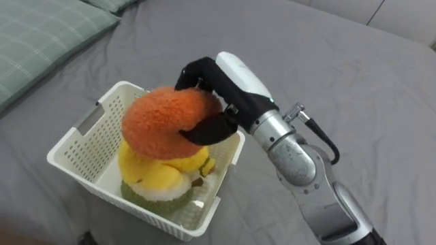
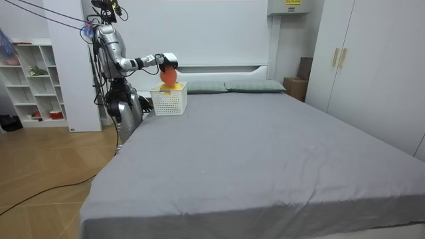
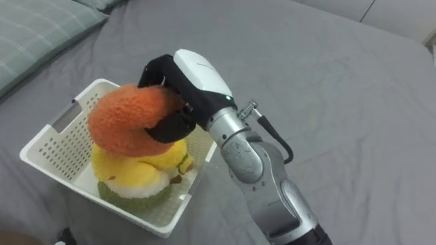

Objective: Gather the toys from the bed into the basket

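**ITEM: ORANGE PLUSH – HELD OVER BASKET**

Orange plush toy (image 1: 160,122), ctr-left of frame, gripped by right hand (image 1: 225,85), fingers curled round it. Directly above yellow plush (image 1: 153,170) in white basket (image 1: 75,146), lower left; contact unclear. Green plush (image 1: 153,199) beneath. Basket on grey bed (image 1: 354,82); checked pillow (image 1: 34,41) upper left.

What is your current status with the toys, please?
Right hand shut on orange plush toy, over white basket. Yellow toy already inside. Nothing blocking.

The orange fluffy plush toy (image 1: 160,122) blocks the top of the white slotted plastic basket (image 1: 92,146); the grey bed (image 1: 354,82) around it lies open.
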You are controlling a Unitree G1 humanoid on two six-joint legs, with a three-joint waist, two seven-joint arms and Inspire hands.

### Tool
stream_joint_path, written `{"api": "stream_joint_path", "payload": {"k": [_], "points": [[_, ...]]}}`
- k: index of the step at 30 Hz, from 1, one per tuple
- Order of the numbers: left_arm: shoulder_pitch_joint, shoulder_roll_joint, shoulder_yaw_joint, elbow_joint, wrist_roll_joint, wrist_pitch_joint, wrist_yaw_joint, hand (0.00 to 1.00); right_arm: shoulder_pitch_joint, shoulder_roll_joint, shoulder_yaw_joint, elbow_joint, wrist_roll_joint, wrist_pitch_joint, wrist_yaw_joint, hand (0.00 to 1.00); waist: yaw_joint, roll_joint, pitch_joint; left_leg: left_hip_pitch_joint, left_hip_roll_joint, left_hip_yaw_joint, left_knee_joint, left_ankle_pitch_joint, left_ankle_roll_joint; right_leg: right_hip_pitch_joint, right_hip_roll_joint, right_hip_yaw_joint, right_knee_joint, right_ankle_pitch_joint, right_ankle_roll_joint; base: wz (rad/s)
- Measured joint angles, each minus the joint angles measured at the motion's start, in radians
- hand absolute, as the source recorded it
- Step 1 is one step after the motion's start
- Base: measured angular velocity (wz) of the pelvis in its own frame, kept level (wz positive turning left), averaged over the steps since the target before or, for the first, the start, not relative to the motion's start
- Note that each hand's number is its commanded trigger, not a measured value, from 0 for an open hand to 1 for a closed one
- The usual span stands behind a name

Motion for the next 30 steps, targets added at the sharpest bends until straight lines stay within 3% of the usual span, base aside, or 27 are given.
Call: {"api": "stream_joint_path", "payload": {"k": [7, 30], "points": [[-0.008, 0.0, 0.0, 0.006, 0.0, -0.001, 0.0, 0.0, 0.001, -0.003, 0.006, 0.027, -0.001, 0.0, 0.007, 0.0, 0.019, 0.0, 0.0003, 0.0, 0.0, 0.001, 0.0, 0.0, 0.0, 0.0, 0.0, 0.0, 0.0, 0.0, 0.0, 0.0], [-0.023, 0.003, 0.002, 0.029, 0.0, 0.001, 0.0, 0.0, 0.003, -0.006, 0.026, 0.079, -0.011, -0.001, -0.034, 0.0, 0.019, 0.002, 0.0002, 0.001, 0.0, 0.003, 0.002, 0.0, 0.0, 0.0, 0.0, 0.005, 0.0, 0.0, 0.0, 0.0]]}}
